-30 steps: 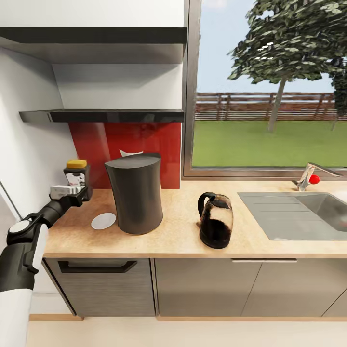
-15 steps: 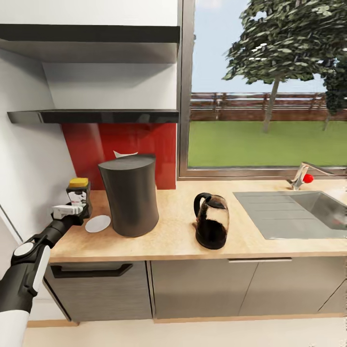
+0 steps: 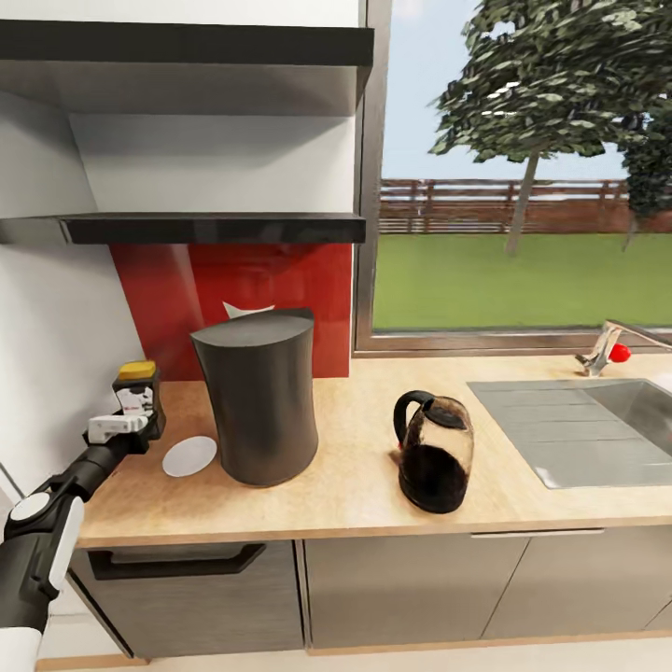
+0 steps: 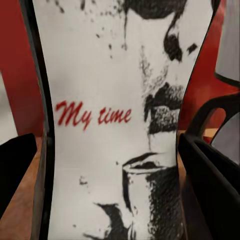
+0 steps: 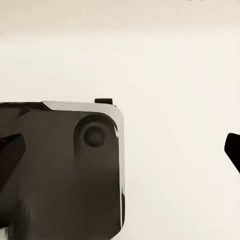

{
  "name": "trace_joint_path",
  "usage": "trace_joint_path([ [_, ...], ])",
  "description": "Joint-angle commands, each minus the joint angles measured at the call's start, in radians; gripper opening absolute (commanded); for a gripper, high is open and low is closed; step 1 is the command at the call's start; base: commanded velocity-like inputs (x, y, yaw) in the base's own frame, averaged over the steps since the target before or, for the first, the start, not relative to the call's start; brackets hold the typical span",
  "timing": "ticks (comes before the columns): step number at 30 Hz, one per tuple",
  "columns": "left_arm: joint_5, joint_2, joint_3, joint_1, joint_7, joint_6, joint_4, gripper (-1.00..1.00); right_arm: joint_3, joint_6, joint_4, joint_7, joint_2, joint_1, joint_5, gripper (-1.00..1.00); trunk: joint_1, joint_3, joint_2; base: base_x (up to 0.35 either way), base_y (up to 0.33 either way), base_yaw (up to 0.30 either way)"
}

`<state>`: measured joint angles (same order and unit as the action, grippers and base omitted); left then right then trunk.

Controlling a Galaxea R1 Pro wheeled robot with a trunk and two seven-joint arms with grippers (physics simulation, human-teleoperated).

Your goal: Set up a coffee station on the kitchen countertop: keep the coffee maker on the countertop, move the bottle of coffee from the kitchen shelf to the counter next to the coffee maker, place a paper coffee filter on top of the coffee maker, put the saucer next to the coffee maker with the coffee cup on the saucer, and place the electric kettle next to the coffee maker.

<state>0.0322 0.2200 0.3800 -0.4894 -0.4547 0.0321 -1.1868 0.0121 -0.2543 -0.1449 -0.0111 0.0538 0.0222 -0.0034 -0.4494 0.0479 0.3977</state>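
The bottle of coffee (image 3: 138,396), dark with a tan-yellow cap and a white label (image 4: 115,125), is low over the far left end of the kitchen countertop (image 3: 355,485). My left gripper (image 3: 119,427) is shut on it, and its black fingers (image 4: 210,170) flank the label. To its right lies the white saucer (image 3: 189,455), then the tall dark coffee maker (image 3: 259,401). A white paper coffee filter (image 3: 245,308) peeks from behind the maker's lid. The glass electric kettle (image 3: 434,453) stands further right. The black kitchen shelf (image 3: 205,227) hangs above. My right gripper (image 5: 121,152) is open over pale floor.
A grey sink (image 3: 597,429) with a red-knobbed faucet (image 3: 607,347) is set in the counter's right part, below a window. A white wall bounds the counter on the left, with a red backsplash (image 3: 233,280) behind it. A thicker black slab (image 3: 187,42) hangs higher up.
The head camera has shifted. Relative to the coffee maker, my left gripper and the bottle have come down toward the counter's left end. The other things stayed put.
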Motion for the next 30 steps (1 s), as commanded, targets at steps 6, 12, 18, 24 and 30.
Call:
trace_joint_path([
  [6,-0.001,-0.003,0.022,0.002,-0.004,0.003,0.001,-1.0,-0.002,-0.003,0.002,-0.001,0.0,0.001,0.0,1.0,-0.001,0.002,0.002,0.016,0.004,0.0],
  [12,0.0,-0.005,0.019,0.002,-0.004,0.003,0.014,-1.0,-0.003,-0.003,0.014,-0.001,0.002,0.001,0.0,1.0,-0.001,0.002,0.002,0.2,0.102,0.0],
  [18,0.0,-0.011,0.018,0.002,-0.004,-0.007,0.028,-1.0,-0.002,-0.003,0.025,-0.001,0.003,0.001,0.0,1.0,-0.001,0.002,0.002,0.147,0.097,0.0],
  [24,0.0,-0.011,0.017,0.002,-0.004,-0.076,0.056,-1.0,-0.003,-0.001,0.027,0.0,0.002,0.001,0.0,1.0,-0.001,0.002,0.002,0.007,0.004,-0.026],
  [30,-0.001,-0.011,0.017,0.002,-0.003,-0.078,0.067,-1.0,-0.003,0.0,0.027,0.0,0.001,0.001,0.0,1.0,-0.001,0.002,0.002,0.081,0.044,-0.141],
])
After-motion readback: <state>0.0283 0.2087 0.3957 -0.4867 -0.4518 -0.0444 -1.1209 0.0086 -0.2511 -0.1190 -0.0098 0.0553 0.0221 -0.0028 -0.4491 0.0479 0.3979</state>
